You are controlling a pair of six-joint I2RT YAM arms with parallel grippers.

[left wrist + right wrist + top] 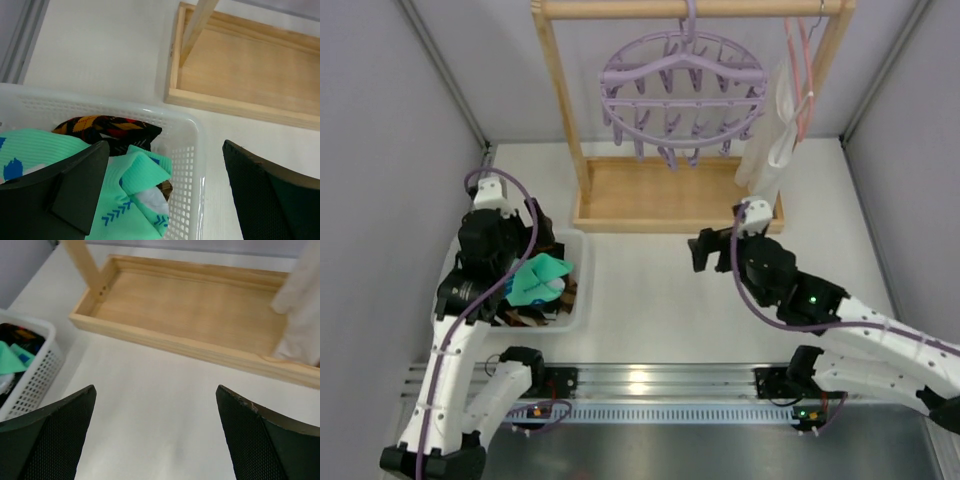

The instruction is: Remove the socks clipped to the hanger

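The lavender round hanger (682, 90) hangs by its hook from the wooden bar, and I see no sock on its pegs. Several socks lie in the white basket (578, 300): a teal-and-white one (540, 278) on top and a dark argyle one (107, 127) behind it. My left gripper (165, 150) is open above the basket's right wall (196, 165), with the teal sock (135, 200) under its left finger and nothing held. My right gripper (705, 250) is open over bare table in front of the wooden tray (190, 305), and it is empty (155, 390).
A wooden rack with a tray base (660, 195) stands at the back. A long white cloth (770, 140) hangs on a thin pink hanger (803, 70) at its right and reaches into the tray (300, 305). Grey walls close both sides.
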